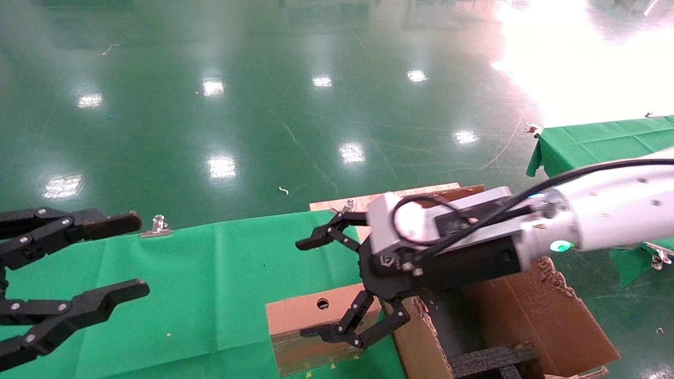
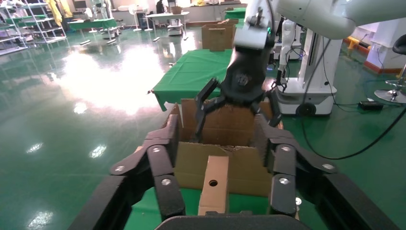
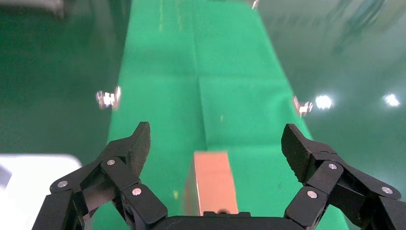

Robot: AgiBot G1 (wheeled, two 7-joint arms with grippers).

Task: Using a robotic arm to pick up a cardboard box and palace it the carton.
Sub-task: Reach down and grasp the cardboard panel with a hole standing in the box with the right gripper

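The small brown cardboard box (image 1: 295, 315) stands on edge on the green table (image 1: 210, 273), its narrow top face with a round hole facing up. Just right of it is the carton (image 1: 553, 310), with ragged flaps and black foam (image 1: 489, 358) inside. The white robotic arm (image 1: 616, 210) reaches in from the right. Its right gripper (image 1: 308, 288) is open, its fingers spread on both sides of the box without touching it. From the right wrist, the box (image 3: 210, 182) lies below the open right gripper (image 3: 215, 143). My left gripper (image 1: 126, 252) hangs open at the left, facing the box (image 2: 214, 184) and carton (image 2: 230, 163).
Metal clips (image 1: 157, 226) hold the green cloth along the table's far edge. A wooden board (image 1: 368, 200) lies behind the carton. A second green-covered table (image 1: 595, 142) stands at the right. Shiny green floor lies beyond.
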